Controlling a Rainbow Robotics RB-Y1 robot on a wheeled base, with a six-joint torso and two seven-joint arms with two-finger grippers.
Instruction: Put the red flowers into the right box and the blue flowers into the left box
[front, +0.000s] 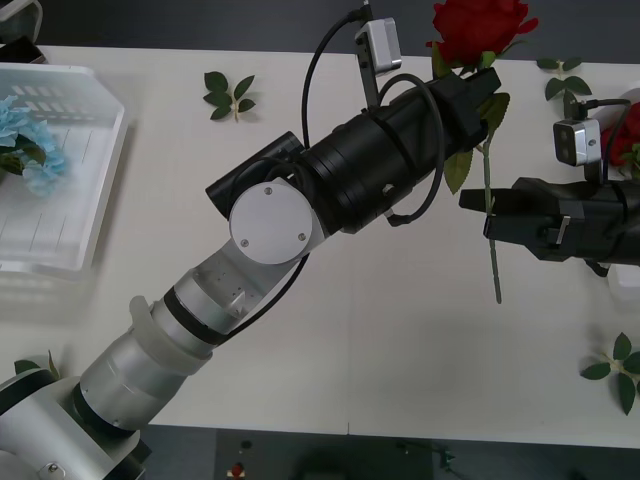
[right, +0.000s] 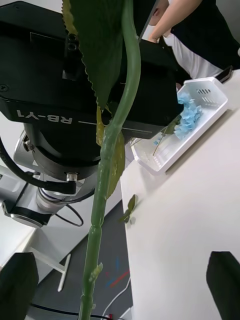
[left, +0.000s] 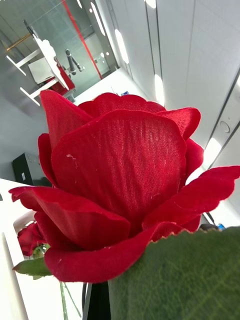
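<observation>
I hold a red rose (front: 481, 25) up above the tabletop (front: 400, 330). My left tool (front: 480, 95) pinches it near the bloom. My right tool (front: 485, 212) is spread around its stem. Blue flowers (front: 25, 145) sit in the left box (front: 95, 190). This rose must go right.
</observation>
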